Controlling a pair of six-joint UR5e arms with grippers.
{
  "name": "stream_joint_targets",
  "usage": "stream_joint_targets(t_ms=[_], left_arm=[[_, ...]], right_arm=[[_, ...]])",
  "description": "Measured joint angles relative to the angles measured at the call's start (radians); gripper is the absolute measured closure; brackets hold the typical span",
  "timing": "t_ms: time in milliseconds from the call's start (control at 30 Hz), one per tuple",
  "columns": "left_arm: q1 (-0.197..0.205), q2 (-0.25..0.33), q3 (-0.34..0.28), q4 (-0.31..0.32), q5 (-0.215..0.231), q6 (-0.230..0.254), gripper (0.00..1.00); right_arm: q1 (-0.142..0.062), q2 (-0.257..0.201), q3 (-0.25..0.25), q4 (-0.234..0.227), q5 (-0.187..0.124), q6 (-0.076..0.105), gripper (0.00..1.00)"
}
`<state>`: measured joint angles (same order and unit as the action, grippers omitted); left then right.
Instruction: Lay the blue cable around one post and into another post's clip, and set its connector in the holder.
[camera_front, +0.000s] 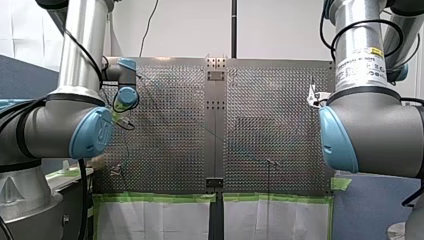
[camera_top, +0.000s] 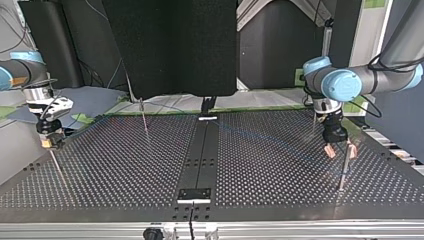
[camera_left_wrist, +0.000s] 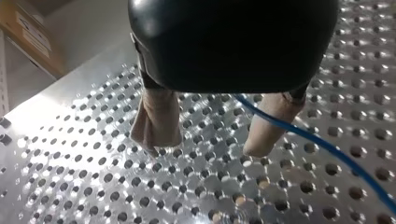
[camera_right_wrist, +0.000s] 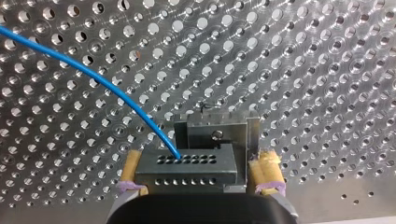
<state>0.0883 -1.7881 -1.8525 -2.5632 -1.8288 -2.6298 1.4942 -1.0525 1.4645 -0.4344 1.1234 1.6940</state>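
Note:
In the right wrist view the blue cable (camera_right_wrist: 93, 77) runs across the perforated plate into a dark connector block (camera_right_wrist: 187, 170). The block sits against a metal holder bracket (camera_right_wrist: 215, 126). My right gripper (camera_right_wrist: 198, 161) is open, its yellow pads (camera_right_wrist: 268, 170) on either side of the block, with a gap on one side. In the left wrist view my left gripper (camera_left_wrist: 208, 140) is open, its beige pads (camera_left_wrist: 156, 121) hovering just over the plate. The cable (camera_left_wrist: 327, 147) passes by one pad and is not pinched. The top view shows my left gripper (camera_top: 340, 150) beside a thin post (camera_top: 344, 167).
Two more thin posts stand on the plate, one near the back (camera_top: 143, 117) and one by my right gripper (camera_top: 57, 167). A dark centre strip (camera_top: 200, 160) splits the perforated table. Green tape edges the plate's near side (camera_front: 160, 197) in the front view.

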Motion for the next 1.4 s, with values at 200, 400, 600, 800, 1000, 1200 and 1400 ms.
stream_joint_targets(t_ms=[200,400,600,800,1000,1200,1400], left_arm=[[-0.005,0.001,-0.003,-0.028,-0.031,0.012,0.00],[-0.006,0.013,-0.036,-0.029,-0.059,0.010,0.00],[-0.011,0.044,-0.082,-0.003,-0.033,0.007,0.00],[-0.016,0.098,-0.122,0.007,-0.019,0.004,0.00],[-0.023,0.150,-0.156,0.011,-0.009,0.009,0.00],[-0.038,0.199,-0.205,0.024,-0.009,0.056,0.00],[-0.046,0.255,-0.263,0.068,-0.007,0.114,0.00]], right_arm=[[0.000,0.000,0.000,0.000,0.000,0.000,0.00],[0.000,0.000,0.000,0.000,0.000,0.000,0.00],[0.000,0.000,0.000,0.000,0.000,0.000,0.00],[0.000,0.000,0.000,0.000,0.000,0.000,0.00],[0.000,0.000,0.000,0.000,0.000,0.000,0.00],[0.000,0.000,0.000,0.000,0.000,0.000,0.00],[0.000,0.000,0.000,0.000,0.000,0.000,0.00]])
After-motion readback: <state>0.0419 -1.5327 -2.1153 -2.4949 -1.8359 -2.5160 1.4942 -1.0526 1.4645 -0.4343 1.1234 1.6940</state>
